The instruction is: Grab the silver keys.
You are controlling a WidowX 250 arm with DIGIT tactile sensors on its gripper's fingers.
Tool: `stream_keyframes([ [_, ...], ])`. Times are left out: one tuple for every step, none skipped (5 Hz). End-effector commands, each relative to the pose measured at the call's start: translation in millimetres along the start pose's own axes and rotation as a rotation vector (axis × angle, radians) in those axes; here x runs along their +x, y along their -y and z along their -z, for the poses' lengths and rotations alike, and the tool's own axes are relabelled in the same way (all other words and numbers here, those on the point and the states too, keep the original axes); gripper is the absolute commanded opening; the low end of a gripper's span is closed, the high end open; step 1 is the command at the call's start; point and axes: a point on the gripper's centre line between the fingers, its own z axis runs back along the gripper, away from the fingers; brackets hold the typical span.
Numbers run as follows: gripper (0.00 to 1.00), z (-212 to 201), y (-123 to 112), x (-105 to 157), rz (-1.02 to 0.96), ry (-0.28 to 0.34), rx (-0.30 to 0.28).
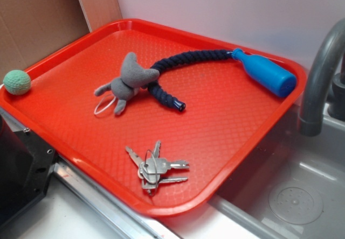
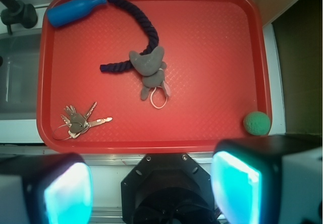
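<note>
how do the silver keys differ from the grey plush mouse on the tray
The bunch of silver metal keys is shiny, flat and fanned on a thin ring; the soft grey plush mouse is matte and bulkier. The keys lie alone near the red plastic tray's edge; the mouse sits mid-tray against the dark blue braided rope. Both are grey.

A red tray [image 1: 226, 115] sits beside a metal sink [image 1: 294, 196], with a grey faucet [image 1: 318, 72] curving at the right edge. The silver keys [image 1: 156, 168] lie fanned near the tray's front rim, well apart from a grey plush mouse [image 1: 129, 80] (a white loop at its lower end). The mouse lies on a dark blue braided rope [image 1: 188, 64], which ends at a blue bottle [image 1: 267, 73]. A green ball [image 1: 17, 82] rests on the tray's left rim, beside brown cardboard [image 1: 38, 18].
</note>
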Motion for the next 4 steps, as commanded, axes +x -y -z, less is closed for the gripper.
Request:
stream_keyframes([
  [1.0, 0.0, 0.0, 0.0, 0.0, 0.0, 0.0],
  [1.0, 39.3, 48.7, 0.8, -0.16, -0.035, -0.064],
  [1.0, 71.8, 98.2, 0.4, -0.426, -0.048, -0.181],
  [1.0, 102.8, 124.4, 7.8, -0.48, -0.077, -0.224],
])
